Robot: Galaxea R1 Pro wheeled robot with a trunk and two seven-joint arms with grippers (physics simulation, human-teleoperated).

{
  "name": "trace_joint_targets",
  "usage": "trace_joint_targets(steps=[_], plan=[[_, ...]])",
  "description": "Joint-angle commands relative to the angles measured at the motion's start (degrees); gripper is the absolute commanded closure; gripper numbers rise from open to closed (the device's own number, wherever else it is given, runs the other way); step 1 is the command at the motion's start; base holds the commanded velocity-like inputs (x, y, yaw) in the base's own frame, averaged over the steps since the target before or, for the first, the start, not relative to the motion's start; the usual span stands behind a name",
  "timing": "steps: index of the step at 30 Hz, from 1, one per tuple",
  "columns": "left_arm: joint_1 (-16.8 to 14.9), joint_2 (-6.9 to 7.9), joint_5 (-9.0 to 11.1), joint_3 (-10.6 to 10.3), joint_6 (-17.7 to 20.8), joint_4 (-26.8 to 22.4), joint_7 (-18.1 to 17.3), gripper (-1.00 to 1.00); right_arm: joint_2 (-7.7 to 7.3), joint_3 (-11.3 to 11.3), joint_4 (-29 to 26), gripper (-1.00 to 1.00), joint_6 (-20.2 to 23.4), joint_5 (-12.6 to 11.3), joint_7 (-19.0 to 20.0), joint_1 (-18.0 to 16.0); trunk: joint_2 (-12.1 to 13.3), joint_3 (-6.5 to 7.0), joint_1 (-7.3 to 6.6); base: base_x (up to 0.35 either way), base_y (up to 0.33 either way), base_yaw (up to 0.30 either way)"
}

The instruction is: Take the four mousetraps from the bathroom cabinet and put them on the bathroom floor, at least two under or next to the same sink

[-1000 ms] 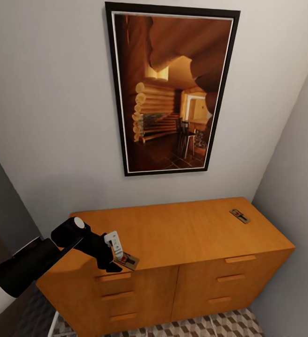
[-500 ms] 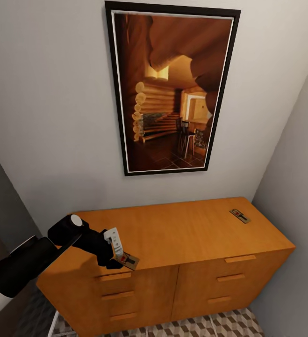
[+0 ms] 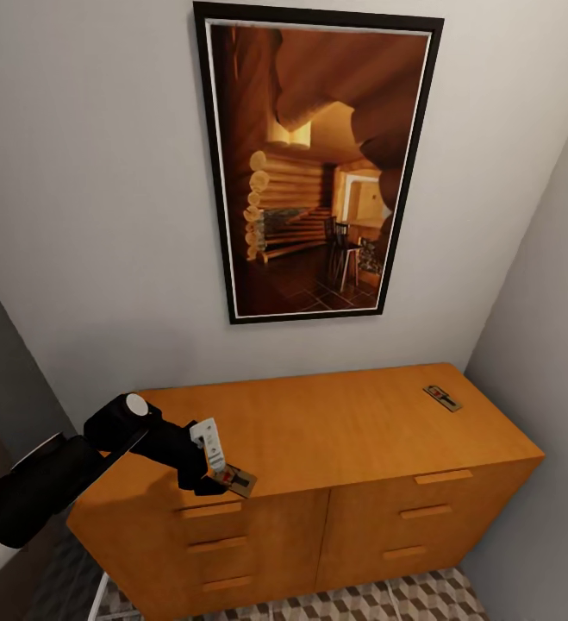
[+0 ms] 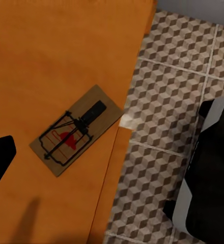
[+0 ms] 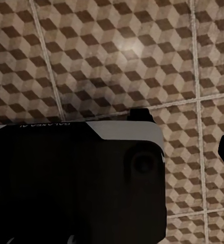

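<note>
We see the left gripper (image 3: 219,483) poised over the front left edge of the cabinet (image 3: 335,431), directly above a mousetrap (image 3: 237,480) that lies flat on the top, one corner overhanging the front edge. In the left wrist view this mousetrap (image 4: 76,130) rests free on the wood, with one dark fingertip (image 4: 0,157) well to its side, so we read the jaws as spread and empty. A second mousetrap (image 3: 443,398) lies near the back right corner of the top. The right wrist view shows the bathroom floor (image 5: 117,56); we cannot tell the right gripper's jaw state. A framed picture (image 3: 314,164) hangs above.
</note>
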Motion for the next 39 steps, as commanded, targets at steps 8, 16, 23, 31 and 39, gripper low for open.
trace_joint_targets(steps=[8, 16, 23, 31, 39], plan=[[-0.1, 1.18, -3.1, 0.0, -8.4, -0.1, -11.7, -1.00, -0.08, 0.5, -0.1, -1.00, 0.3, -0.5, -0.2, 0.0, -0.1, -0.13, 0.04, 0.000, 0.000, 0.000], [-0.1, 0.42, -26.9, 0.1, -15.4, -0.1, -31.1, -1.00, -0.22, 0.5, -0.1, -1.00, 0.2, -0.4, -0.2, 0.0, -0.1, -0.13, 0.04, 0.023, 0.000, 0.000], [-0.1, 0.04, -35.6, 0.1, -16.3, -0.1, -31.2, -1.00, -0.07, 0.5, -0.1, -1.00, 0.1, -0.5, -0.2, 0.0, -0.1, -0.13, 0.04, 0.004, 0.000, 0.000], [-0.1, -0.74, -37.1, 0.1, -16.4, -0.1, -31.2, -1.00, -0.01, 0.5, -0.1, -1.00, 0.0, -0.5, -0.2, 0.0, -0.1, -0.13, 0.04, 0.000, 0.000, 0.000], [-0.1, -2.14, -37.3, 0.1, -16.4, -0.1, -31.2, -1.00, 0.00, 0.5, -0.1, -1.00, 0.0, -0.5, -0.2, 0.0, -0.1, -0.13, 0.04, 0.000, 0.000, 0.000]])
